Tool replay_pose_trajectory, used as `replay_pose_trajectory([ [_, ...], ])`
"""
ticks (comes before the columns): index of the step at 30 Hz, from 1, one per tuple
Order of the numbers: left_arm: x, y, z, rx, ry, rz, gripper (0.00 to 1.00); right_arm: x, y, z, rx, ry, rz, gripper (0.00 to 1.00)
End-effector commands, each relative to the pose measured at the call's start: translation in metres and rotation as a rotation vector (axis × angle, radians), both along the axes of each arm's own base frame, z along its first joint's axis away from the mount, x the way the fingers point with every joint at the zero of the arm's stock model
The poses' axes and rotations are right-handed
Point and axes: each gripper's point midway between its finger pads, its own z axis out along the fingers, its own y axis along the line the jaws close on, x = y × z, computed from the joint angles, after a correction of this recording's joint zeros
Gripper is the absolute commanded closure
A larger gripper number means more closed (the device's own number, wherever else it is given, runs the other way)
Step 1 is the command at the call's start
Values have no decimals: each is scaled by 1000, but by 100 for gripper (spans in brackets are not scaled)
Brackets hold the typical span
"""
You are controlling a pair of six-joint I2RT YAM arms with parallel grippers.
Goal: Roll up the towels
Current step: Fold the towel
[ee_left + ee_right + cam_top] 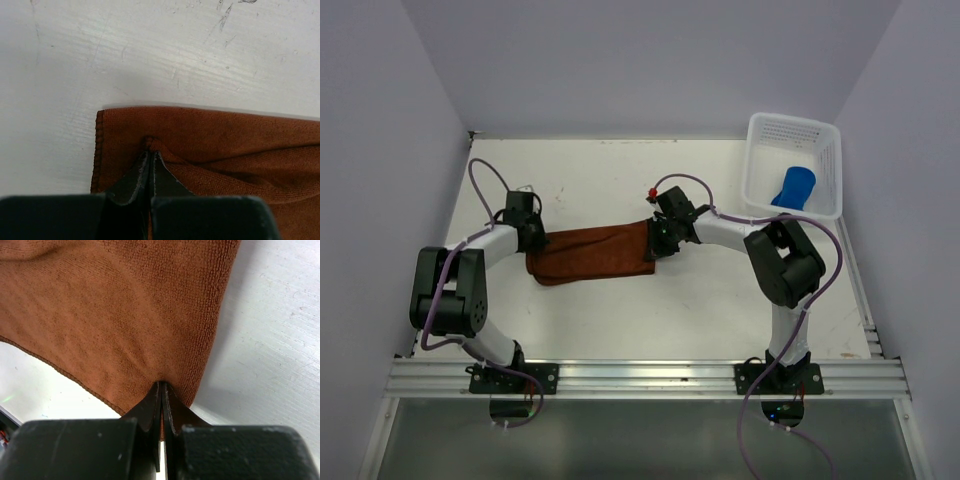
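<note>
jaws of the left gripper (151, 161) were pinched shut on the rust-brown towel (595, 252) near its left edge; those of the right gripper (162, 390) pinched its right corner. the towel lay across the middle of the bench (650, 320), the blue towel (794, 187) inside the white basket (754, 165) at the far right corner.

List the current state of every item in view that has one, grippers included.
rust-brown towel: unrolled, lying on the table, pinched at both ends
blue towel: rolled up, resting tilted inside the basket
white basket: upright at the far right corner, holding only the blue towel
left gripper: shut on the rust-brown towel's left end
right gripper: shut on the rust-brown towel's right end
</note>
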Motion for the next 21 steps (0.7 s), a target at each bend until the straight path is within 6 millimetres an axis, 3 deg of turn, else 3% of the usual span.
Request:
replay_pose_trajectory([
  [1, 7, 11, 8, 36, -20, 40, 100, -31, -40, -63, -197, 115, 2, 100],
  [13, 11, 36, 46, 97, -153, 218, 100, -32, -48, -62, -218, 119, 8, 100],
  [21, 13, 31, 33, 88, -130, 186, 100, -30, -42, -53, -187, 110, 21, 100],
])
